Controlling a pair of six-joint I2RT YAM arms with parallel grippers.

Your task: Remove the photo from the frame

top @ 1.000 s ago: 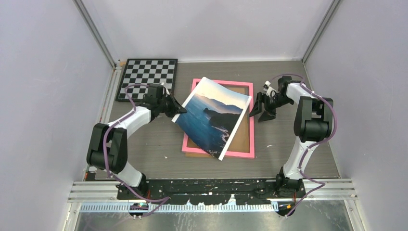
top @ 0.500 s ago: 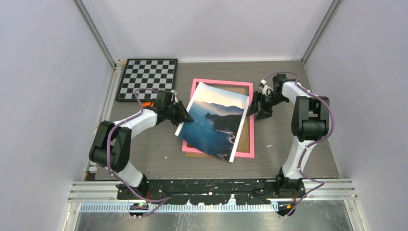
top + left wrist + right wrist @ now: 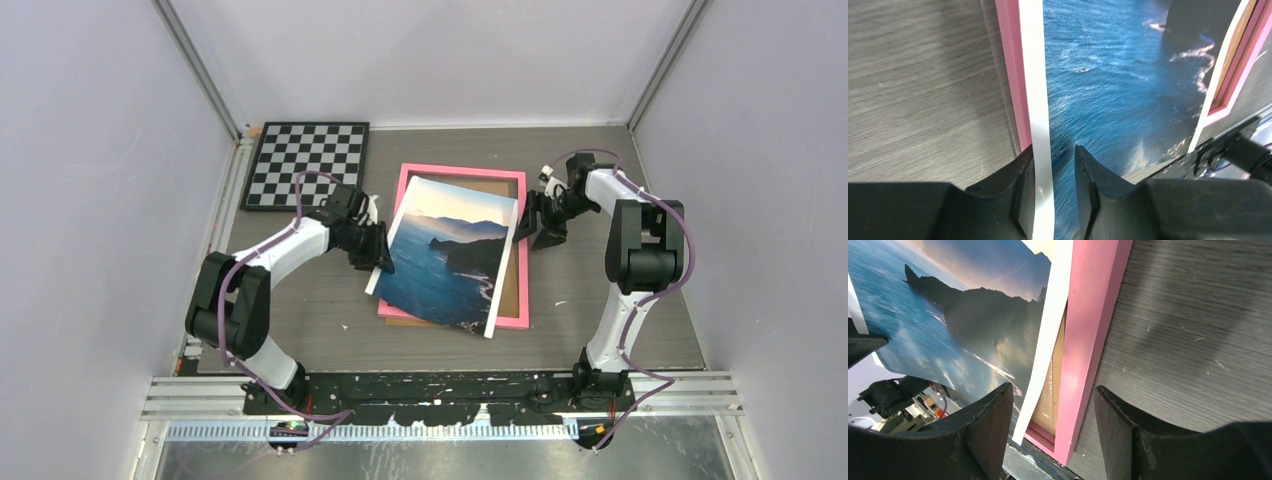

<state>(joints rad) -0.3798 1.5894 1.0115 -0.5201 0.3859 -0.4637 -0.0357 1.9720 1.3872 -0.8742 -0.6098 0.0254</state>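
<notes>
Left wrist, left pincer (image 3: 1053, 154) astride photo (image 3: 1108, 75) edge

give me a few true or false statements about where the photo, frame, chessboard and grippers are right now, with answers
1. The photo lies skewed on top of the frame. True.
2. The chessboard sits under the photo. False: it lies apart, at the table's far left corner.
3. The left gripper is clamped shut on the photo. False: its jaws stand open at the photo's white edge.
4. The right gripper is open over the frame's pink right border. True.
</notes>
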